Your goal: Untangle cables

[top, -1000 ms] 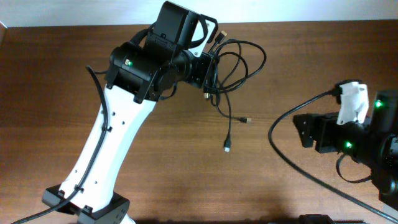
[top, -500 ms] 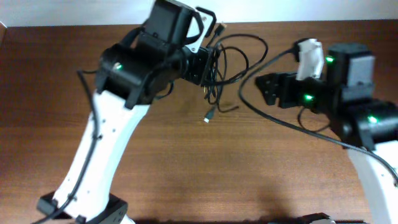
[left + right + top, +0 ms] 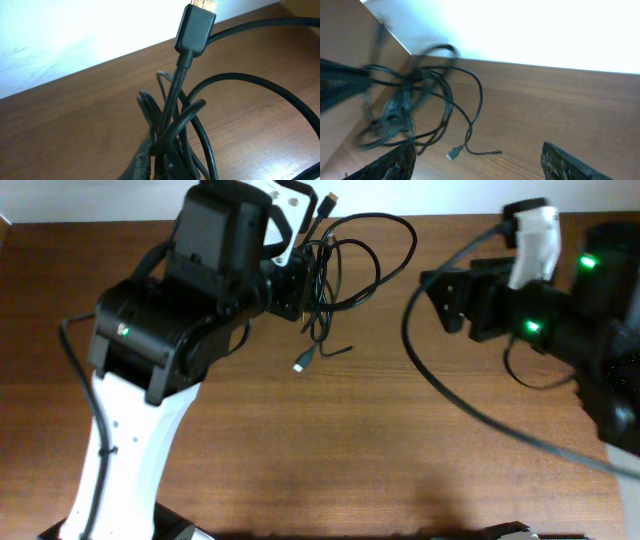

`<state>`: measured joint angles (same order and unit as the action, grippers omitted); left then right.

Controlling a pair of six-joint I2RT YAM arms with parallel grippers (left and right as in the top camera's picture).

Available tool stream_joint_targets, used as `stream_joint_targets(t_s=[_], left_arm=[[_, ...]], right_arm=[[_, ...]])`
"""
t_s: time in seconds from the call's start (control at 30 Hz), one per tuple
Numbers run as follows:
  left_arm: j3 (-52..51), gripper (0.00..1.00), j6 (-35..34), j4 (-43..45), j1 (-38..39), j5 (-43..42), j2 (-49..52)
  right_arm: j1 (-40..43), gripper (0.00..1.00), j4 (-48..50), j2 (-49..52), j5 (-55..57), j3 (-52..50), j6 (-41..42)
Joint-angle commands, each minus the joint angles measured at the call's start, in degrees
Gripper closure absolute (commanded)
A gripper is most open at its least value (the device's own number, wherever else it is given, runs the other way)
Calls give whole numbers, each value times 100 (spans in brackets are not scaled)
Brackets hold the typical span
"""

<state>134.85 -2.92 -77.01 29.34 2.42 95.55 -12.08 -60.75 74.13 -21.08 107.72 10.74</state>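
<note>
Two arms are over the brown wooden surface (image 3: 330, 460), and all the action sits up by its far edge. The left arm (image 3: 160, 350), white below and black at the joints, rises from the near-left corner and reaches toward the middle of that far edge. The right arm (image 3: 580, 310) comes in from the right edge, green lights glowing, with its own thick black wire looping below it.

Now the cables (image 3: 322, 315): several thin black cords bunched into one knot near the far edge, with loose loops fanning out to the right toward the other arm. The left pincer (image 3: 310, 280) is clenched on that bunch. The left wrist view shows the cords squeezed together right at the fingers (image 3: 142, 160).

The right pincer (image 3: 445, 295) is released, jaws spread wide. It points at the loops from the right, apart from them and touching nothing.

Small stuff: one plug (image 3: 196, 25) with a yellowish metal tip sticks up above the bunch. Another small plug (image 3: 300, 365) trails below it; whether it rests on the wood, I cannot tell.
</note>
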Motion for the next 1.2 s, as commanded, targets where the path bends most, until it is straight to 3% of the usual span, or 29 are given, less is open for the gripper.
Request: stream_joint_targets(t_s=[0.0,0.17,0.3,0.4,0.53,0.8,0.83,0.87,0.9,1.17], left_arm=[[31,100,-94,39,2,87,81],[31,100,-96,44,2,87,127],[31,100,-96,37,2,85,127],[31,100,-94,37,2,85,127],[31,100,-94,35,2,85,127],[31,100,-94,35,2,85,127],[31,100,-94,37,2,85,127],[31,100,-94,37,2,85,127],[31,100,-94,37,2,85,127],[33,100,-98,-26,0,457,105]], right_arm=[[9,21,-59,-70,68,212,31],[4,24,-9,-11,66,212,468],[4,29,374,188,673,212,2509],[4,29,769,407,675,212,3405],[-90,29,938,706,660,210,3934],[-706,30,1419,1134,682,212,4079],[-732,37,1438,1145,684,212,4079],[-741,84,1432,1143,704,212,4076],[-741,96,1423,1143,713,212,4076],[-684,96,717,1091,1456,212,4030]])
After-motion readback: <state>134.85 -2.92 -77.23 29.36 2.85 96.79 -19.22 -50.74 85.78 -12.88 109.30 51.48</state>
